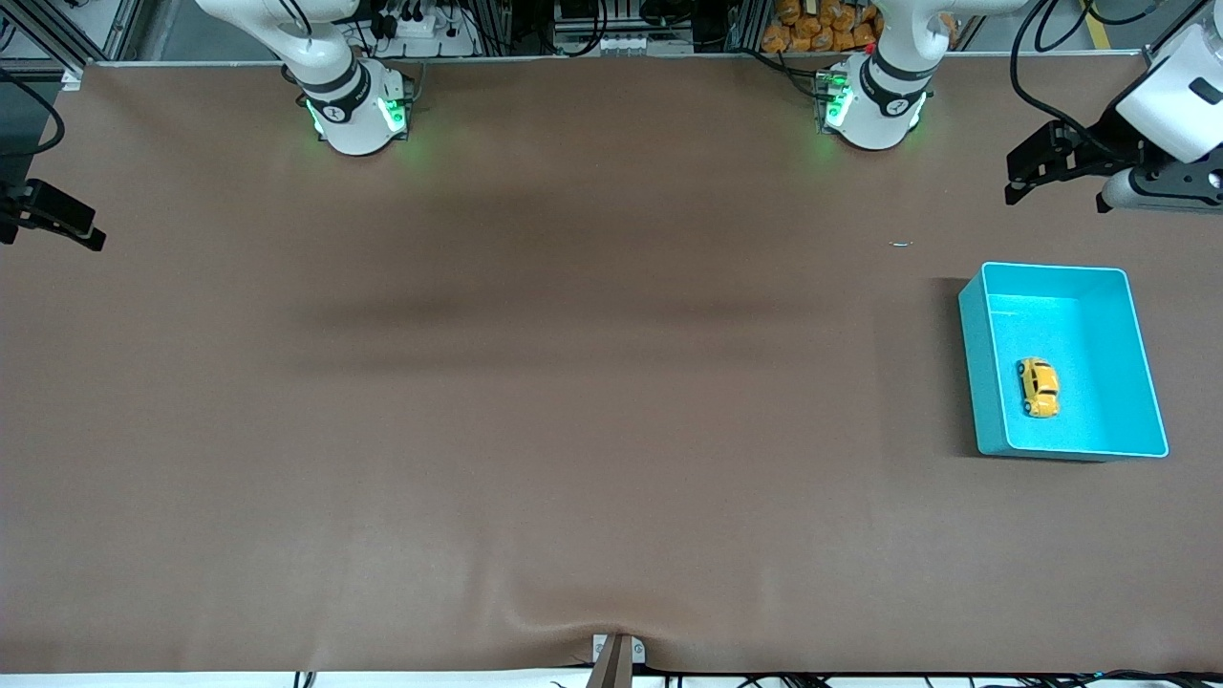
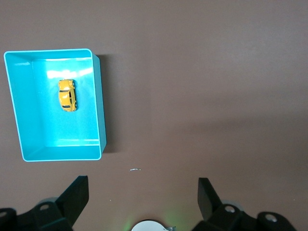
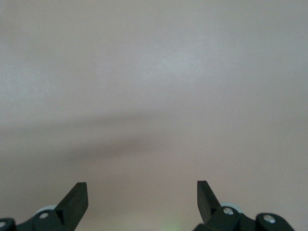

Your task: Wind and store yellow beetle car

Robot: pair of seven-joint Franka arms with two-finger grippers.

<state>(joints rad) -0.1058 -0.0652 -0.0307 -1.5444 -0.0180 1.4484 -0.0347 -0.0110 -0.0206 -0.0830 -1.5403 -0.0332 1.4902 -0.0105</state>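
Note:
The yellow beetle car [image 1: 1038, 387] lies inside the teal bin [image 1: 975, 363] toward the left arm's end of the table; the left wrist view shows the car [image 2: 67, 95] on the floor of the bin [image 2: 98, 106]. My left gripper [image 1: 1018, 182] hangs open and empty above the bare table, between the left arm's base and the bin, with its fingertips wide apart [image 2: 143, 185]. My right gripper [image 1: 81, 229] waits open at the right arm's end of the table. In the right wrist view the right gripper [image 3: 142, 190] has only bare brown table under it.
A small white speck [image 1: 901, 244] lies on the brown mat between the bin and the left arm's base [image 1: 874, 105]. The right arm's base [image 1: 354, 110] stands at the table's back edge. A metal bracket [image 1: 616, 655] sits at the front edge.

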